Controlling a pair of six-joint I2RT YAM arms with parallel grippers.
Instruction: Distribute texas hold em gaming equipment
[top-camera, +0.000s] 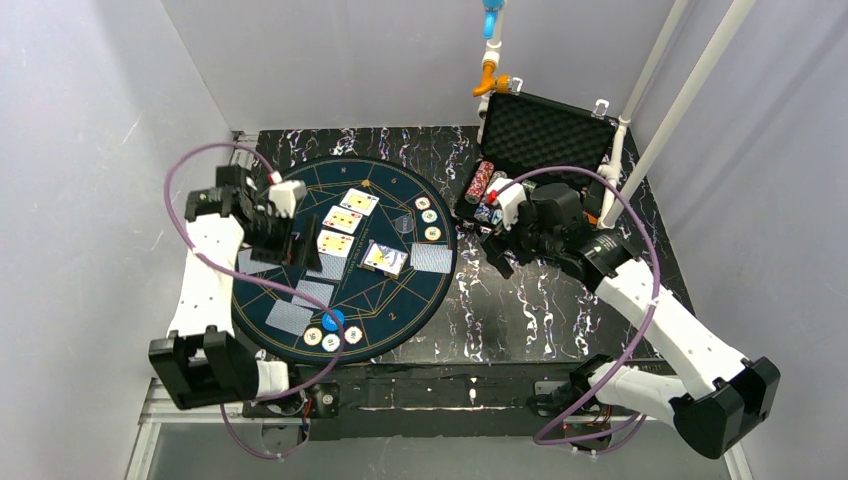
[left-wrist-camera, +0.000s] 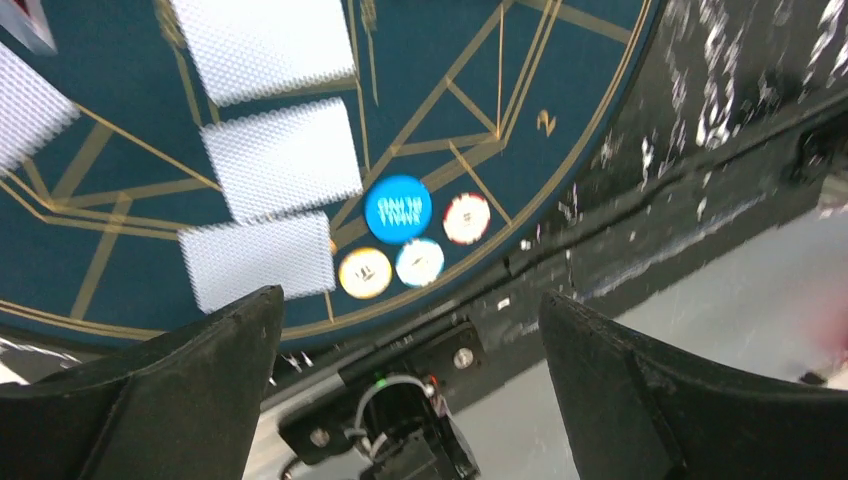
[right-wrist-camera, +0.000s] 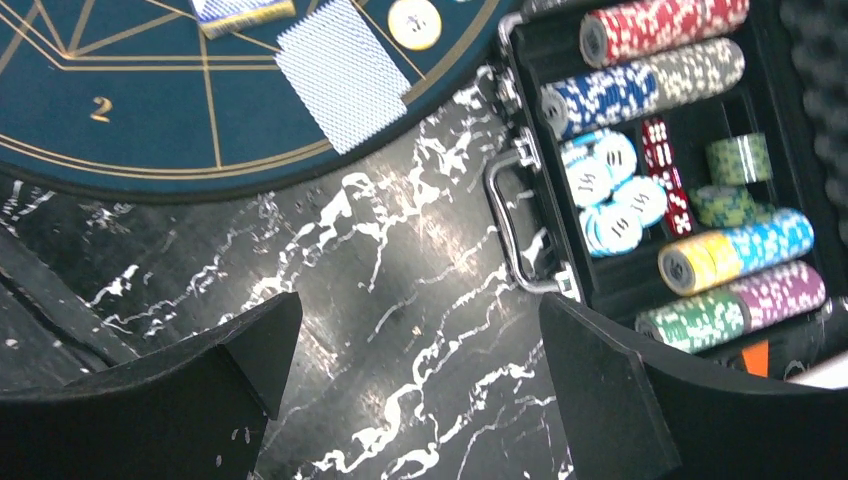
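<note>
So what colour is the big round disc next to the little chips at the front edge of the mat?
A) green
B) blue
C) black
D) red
B: in the left wrist view the big disc lying beside the three small chips near the edge of the mat is bright blue.

The left wrist view is smeared throughout. The lettering on the blue button disc (left-wrist-camera: 398, 209) just ahead of the left hand (left-wrist-camera: 410, 300) cannot be read, and the card (left-wrist-camera: 25, 105) farther ahead on its left side is cut by the picture's edge. Ahead and to the right of the right hand (right-wrist-camera: 420, 300), the case (right-wrist-camera: 530, 50) runs off the top and right edges. An orange thing (right-wrist-camera: 755, 357) is half hidden behind that hand's right finger.
</note>
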